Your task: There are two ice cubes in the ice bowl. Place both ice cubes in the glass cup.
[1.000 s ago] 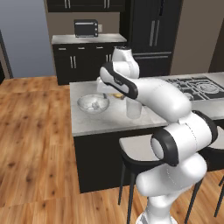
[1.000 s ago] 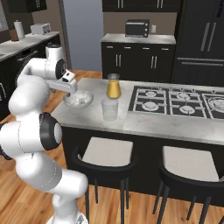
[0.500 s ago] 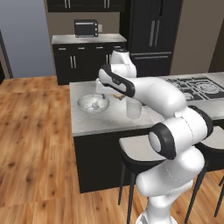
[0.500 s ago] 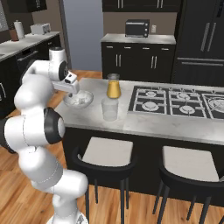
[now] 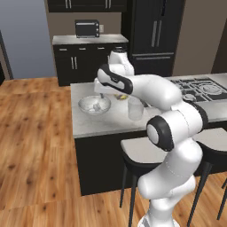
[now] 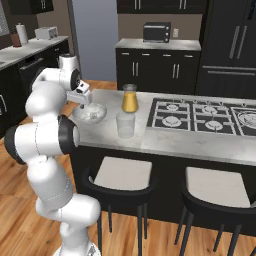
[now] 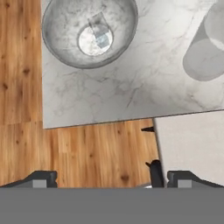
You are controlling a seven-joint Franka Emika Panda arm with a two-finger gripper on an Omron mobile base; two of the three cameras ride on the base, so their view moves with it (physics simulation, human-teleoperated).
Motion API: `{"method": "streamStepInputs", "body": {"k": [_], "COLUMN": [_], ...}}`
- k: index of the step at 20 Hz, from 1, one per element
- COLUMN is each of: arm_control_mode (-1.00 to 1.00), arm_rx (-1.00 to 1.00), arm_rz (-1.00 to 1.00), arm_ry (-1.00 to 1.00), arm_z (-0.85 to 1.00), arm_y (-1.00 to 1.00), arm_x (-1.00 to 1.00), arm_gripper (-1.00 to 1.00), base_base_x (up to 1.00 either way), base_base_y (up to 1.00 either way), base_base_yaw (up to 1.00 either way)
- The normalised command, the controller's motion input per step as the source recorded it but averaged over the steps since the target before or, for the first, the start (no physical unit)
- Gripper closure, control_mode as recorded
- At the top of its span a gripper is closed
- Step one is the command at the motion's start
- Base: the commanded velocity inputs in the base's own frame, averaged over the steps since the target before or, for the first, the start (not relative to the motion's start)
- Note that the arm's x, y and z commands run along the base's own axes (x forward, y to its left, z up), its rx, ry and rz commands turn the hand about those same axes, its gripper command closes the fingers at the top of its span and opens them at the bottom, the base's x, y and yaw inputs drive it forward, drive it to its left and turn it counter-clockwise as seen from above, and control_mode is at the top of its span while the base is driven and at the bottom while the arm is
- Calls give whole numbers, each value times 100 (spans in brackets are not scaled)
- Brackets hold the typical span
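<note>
I see both ice cubes (image 7: 99,35) in the ice bowl (image 7: 61,48) on the counter (image 7: 131,87); glass cup (image 5: 135,109) looks empty (hard to tell). My claw (image 5: 101,90) hovers spread, holding nothing; everything remains.

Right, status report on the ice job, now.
End effector open, empty, short of the ice bowl. Ice cubes in bowl. Glass cup beside it, path unobstructed.

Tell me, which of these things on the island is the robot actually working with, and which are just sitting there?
Part of the job:
ice bowl
ice cubes, lying in the bowl's middle
glass cup
gripper, short of the bowl

Just lying about:
jar of orange-yellow contents
stove burners
stools
toaster oven on the back counter
</note>
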Motion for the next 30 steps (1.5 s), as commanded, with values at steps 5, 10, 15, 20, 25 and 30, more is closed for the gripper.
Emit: {"method": "streamStepInputs", "body": {"k": [5,10,15,20,25,30], "arm_control_mode": [-100,-100,-100,-100,-100,-100], "arm_rx": [0,-6,-2,0,0,0], "arm_rz": [0,0,0,0,0,0], "arm_ry": [3,4,-3,-7,-1,0], "arm_z": [-27,-32,-6,0,-3,-12], "arm_y": [2,0,0,0,-1,4], "arm_x": [45,54,9,0,10,56], "arm_gripper": [-100,-100,-100,-100,-100,-100], "base_base_x": [0,0,0,0,0,0], "base_base_y": [0,0,0,0,0,0], "base_base_yaw": [0,0,0,0,0,0]}}
